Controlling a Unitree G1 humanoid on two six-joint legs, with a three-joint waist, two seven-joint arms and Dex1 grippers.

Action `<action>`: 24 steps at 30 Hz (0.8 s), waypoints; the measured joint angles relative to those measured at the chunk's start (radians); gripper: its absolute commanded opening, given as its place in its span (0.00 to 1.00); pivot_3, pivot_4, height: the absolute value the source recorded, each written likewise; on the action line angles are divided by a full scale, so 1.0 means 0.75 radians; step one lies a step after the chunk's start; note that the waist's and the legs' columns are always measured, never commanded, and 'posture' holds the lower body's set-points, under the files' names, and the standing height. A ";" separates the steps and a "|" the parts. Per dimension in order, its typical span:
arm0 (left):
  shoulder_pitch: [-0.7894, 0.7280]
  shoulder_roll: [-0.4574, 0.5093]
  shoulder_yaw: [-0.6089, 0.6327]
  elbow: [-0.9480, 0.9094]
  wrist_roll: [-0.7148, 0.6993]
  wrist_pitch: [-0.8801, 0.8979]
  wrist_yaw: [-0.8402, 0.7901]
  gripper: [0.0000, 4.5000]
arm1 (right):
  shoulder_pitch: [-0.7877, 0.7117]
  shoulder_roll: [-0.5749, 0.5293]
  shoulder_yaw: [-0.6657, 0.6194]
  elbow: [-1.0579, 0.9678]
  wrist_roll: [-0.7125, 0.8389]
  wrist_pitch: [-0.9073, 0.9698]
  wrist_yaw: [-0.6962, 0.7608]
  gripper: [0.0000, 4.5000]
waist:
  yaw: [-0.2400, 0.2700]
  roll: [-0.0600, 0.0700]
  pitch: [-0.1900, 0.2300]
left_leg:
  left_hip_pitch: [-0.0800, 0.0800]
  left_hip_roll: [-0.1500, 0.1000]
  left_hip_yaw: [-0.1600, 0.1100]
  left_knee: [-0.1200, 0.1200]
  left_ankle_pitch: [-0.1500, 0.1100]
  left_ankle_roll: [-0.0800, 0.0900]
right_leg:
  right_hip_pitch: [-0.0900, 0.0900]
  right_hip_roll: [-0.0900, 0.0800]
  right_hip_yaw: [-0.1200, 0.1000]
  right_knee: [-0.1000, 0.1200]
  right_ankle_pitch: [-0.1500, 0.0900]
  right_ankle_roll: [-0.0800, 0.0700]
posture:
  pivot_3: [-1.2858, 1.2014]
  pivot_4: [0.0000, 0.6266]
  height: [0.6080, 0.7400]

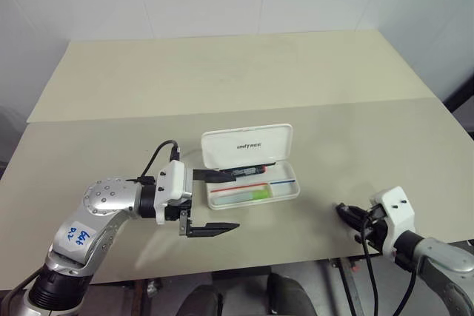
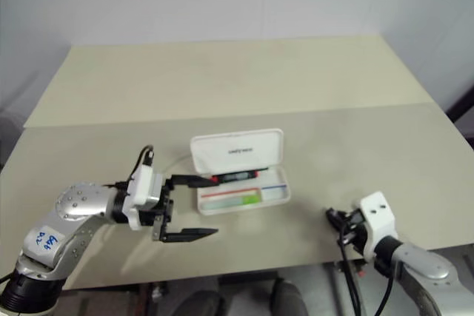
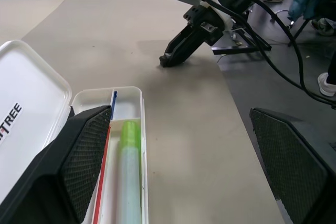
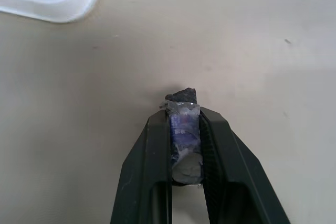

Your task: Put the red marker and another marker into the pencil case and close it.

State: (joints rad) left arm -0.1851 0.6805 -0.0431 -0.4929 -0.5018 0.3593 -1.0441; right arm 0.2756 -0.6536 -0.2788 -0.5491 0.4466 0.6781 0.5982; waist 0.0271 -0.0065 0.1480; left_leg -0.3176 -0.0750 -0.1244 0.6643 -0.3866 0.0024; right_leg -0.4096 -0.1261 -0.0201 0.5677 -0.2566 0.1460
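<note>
The white pencil case (image 1: 285, 190) lies open mid-table with its lid (image 1: 246, 146) standing up behind the tray. A lime-green marker (image 1: 248, 196) lies in the tray, also seen as the green marker (image 3: 128, 171). The red marker (image 1: 250, 170), black with red ends, lies along the back of the tray at the foot of the lid. My left gripper (image 1: 218, 203) is open at the case's left end, one finger (image 1: 211, 176) by the red marker's end and the other in front of the case. My right gripper (image 4: 184, 109) is shut on a small dark grey-purple block (image 4: 184, 129), low over the table to the right of the case.
A seam (image 1: 222, 112) crosses the beige table behind the case. The front edge (image 1: 296, 260) runs close to both grippers. In the left wrist view, the right gripper (image 3: 181, 51) sits by the table's front edge, with dark floor beyond.
</note>
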 measured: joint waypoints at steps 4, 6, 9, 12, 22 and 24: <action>0.005 0.004 -0.002 0.051 0.027 -0.051 -0.027 1.00 | -0.105 -0.132 0.019 0.062 -0.022 -0.134 0.178 0.08 | -0.001 0.000 0.000 | 0.000 0.000 0.000 -0.001 0.000 0.000 | 0.000 0.001 -0.001 -0.001 0.000 0.000 | 0.52 0.24 1.00; 0.009 0.005 -0.003 0.071 0.040 -0.069 -0.037 1.00 | -0.200 -0.197 0.049 0.123 -0.022 -0.201 0.296 0.08 | -0.002 0.000 0.000 | -0.001 0.001 0.000 -0.001 0.000 0.000 | 0.000 0.001 -0.001 -0.001 0.000 0.000 | 0.52 0.24 1.00; 0.022 0.009 0.000 0.103 0.052 -0.098 -0.043 1.00 | -0.342 -0.269 0.112 0.206 -0.023 -0.288 0.454 0.08 | -0.002 0.000 0.000 | -0.001 0.001 -0.001 -0.001 0.000 0.000 | -0.001 0.001 -0.001 -0.002 0.000 0.000 | 0.52 0.24 1.00; 0.041 0.013 0.007 0.107 0.060 -0.118 -0.047 1.00 | -0.455 -0.287 0.190 0.282 -0.031 -0.352 0.564 0.08 | 0.000 0.000 0.000 | -0.002 0.001 -0.003 -0.001 0.000 0.000 | -0.001 0.000 -0.002 -0.002 0.000 0.000 | 0.52 0.24 1.00; 0.096 0.038 0.021 0.141 0.088 -0.161 -0.039 1.00 | -0.841 -0.249 0.502 0.649 -0.170 -0.620 0.883 0.08 | -0.002 0.001 0.001 | -0.003 0.000 -0.003 -0.001 0.000 0.000 | -0.003 -0.002 -0.004 -0.002 0.000 0.000 | 0.52 0.24 1.00; 0.097 0.038 0.022 0.141 0.091 -0.162 -0.036 1.00 | -0.881 -0.219 0.539 0.712 -0.189 -0.655 0.920 0.08 | -0.004 0.001 0.001 | -0.003 0.000 -0.002 -0.001 0.000 0.000 | -0.003 -0.002 -0.004 -0.002 0.000 0.000 | 0.52 0.24 1.00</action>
State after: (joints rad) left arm -0.1127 0.7090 -0.0267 -0.3871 -0.4335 0.2380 -1.0711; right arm -0.3849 -0.8182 0.1257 -0.0154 0.3046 0.1870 1.2884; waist 0.0240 -0.0056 0.1489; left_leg -0.3201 -0.0753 -0.1260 0.6633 -0.3868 0.0025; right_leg -0.4117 -0.1277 -0.0228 0.5660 -0.2565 0.1459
